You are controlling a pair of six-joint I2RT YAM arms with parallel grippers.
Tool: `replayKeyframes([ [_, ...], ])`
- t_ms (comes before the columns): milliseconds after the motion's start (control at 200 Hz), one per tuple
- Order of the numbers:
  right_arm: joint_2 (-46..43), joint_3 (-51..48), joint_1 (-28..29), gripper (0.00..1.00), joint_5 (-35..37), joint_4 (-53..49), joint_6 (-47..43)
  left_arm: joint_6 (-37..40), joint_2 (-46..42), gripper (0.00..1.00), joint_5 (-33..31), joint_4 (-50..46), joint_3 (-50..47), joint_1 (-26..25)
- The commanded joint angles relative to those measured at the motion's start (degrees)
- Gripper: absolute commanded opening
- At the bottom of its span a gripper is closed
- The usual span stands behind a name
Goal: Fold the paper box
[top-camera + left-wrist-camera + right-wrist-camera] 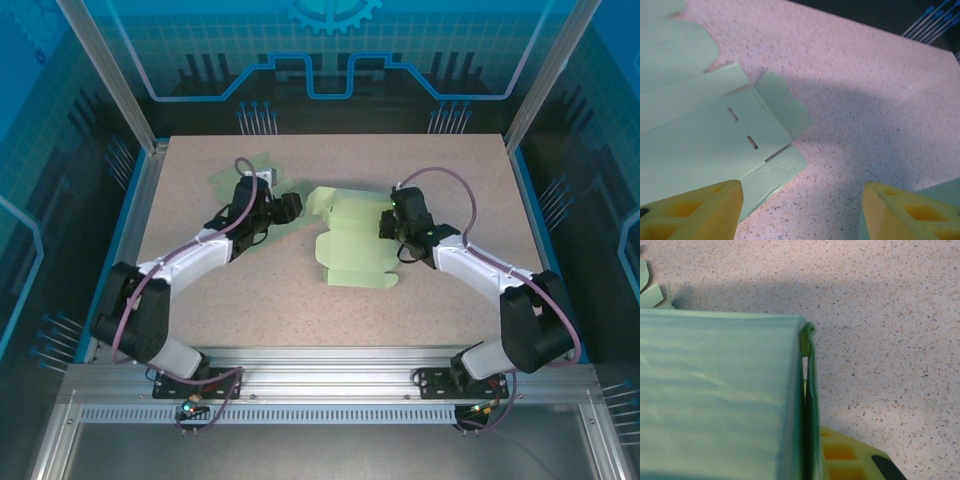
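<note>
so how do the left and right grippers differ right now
The left gripper has its jaws wide apart and holds nothing; the right gripper is shut on a raised fold of the paper box. In the top view the left gripper sits just off the box's left side, while the right gripper is at its right edge, touching it. Both have yellow fingers and face the box.

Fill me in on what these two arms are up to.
Two robot arms are working on a pale green paper box on the speckled table. The right gripper is shut on a panel at the box's right edge, holding it raised. The left gripper is open at the box's left side, gripping nothing, next to flaps that lie flat. Much of the box is not yet folded.
</note>
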Motion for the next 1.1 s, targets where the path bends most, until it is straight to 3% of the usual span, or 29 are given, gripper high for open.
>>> replayKeyframes([
  [0,-0.24,0.24,0.93,0.01,-1.06,-1.41,0.55,1.42,2.46,0.64,7.39,5.46,2.82,-0.61],
  [630,6.25,4.05,0.98,0.02,-1.26,-2.63,2.42,0.04,6.57,0.55,23.68,19.83,-4.41,-4.55],
  [1096,5.86,3.85,1.10,0.02,-2.38,-2.38,1.27,5.67,7.07,0.48,25.13,18.38,-3.93,-5.37],
])
